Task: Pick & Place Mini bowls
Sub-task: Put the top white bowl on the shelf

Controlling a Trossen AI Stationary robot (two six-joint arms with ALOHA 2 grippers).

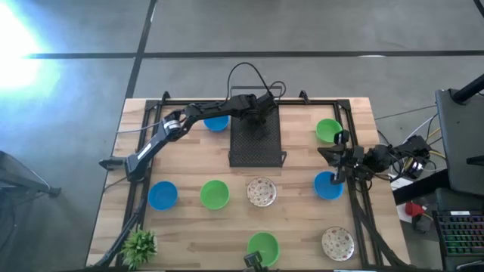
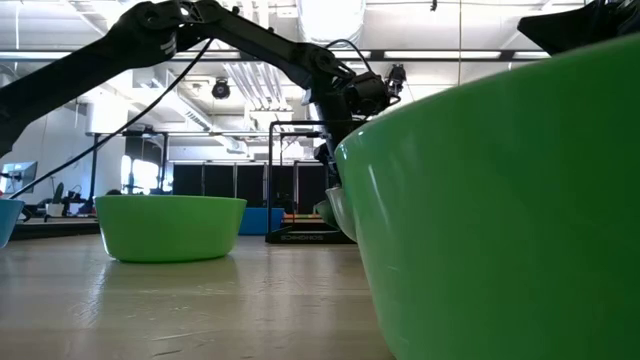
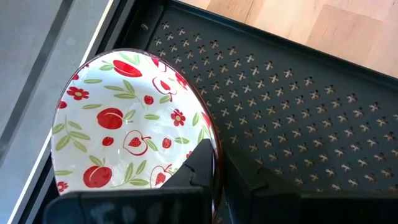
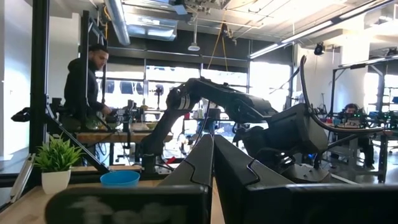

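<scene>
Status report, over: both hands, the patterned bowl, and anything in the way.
Left hand pinching floral bowl rim, over the black perforated tray. Right hand shut, empty, waiting at right table edge. Nothing blocking the tray.

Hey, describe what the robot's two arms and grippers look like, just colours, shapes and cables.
Both arms are dark, slim and jointed. The left arm has a pale silvery band near one joint, with a thin cable alongside it. The left gripper and right gripper each end in two flat, angular black fingers. Coloured wires cluster behind the right arm.
</scene>
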